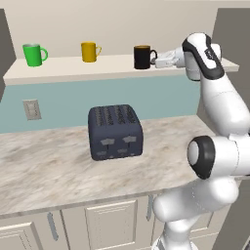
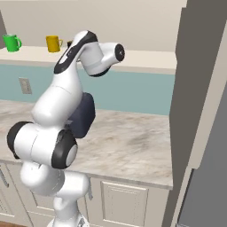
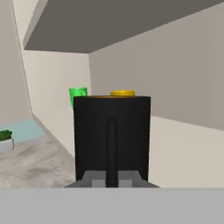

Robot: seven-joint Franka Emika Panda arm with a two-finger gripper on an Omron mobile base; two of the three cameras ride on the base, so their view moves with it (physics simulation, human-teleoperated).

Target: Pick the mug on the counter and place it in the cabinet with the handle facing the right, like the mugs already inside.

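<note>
The claw (image 1: 157,61) is seen in the left base view reaching in from the right at shelf height, clenched on the handle (image 1: 154,57) of the black mug (image 1: 142,57), which stands upright on the cabinet (image 1: 73,73) shelf board with its handle turned to the right. In the hand view the handle (image 3: 112,151) is shown edge-on as a dark vertical loop running down the middle of the black mug (image 3: 112,135), with the two finger tips (image 3: 97,178) pressed against it from either side at the bottom. Behind the black mug in that view, only the upper part of the green mug (image 3: 78,92) and the rim of the yellow mug (image 3: 123,93) are visible. In the left base view the three mugs are seen in a row on the shelf, the green mug (image 1: 33,54) at the left, the yellow mug (image 1: 89,52) in the middle, the black one at the right, well apart. In the right base view the black mug is largely hidden by the arm. Below, a dark blue-grey toaster (image 1: 115,132) is seen standing on the marbled worktop (image 1: 44,171). A small potted plant (image 3: 5,140) is shown in the hand view.
</note>
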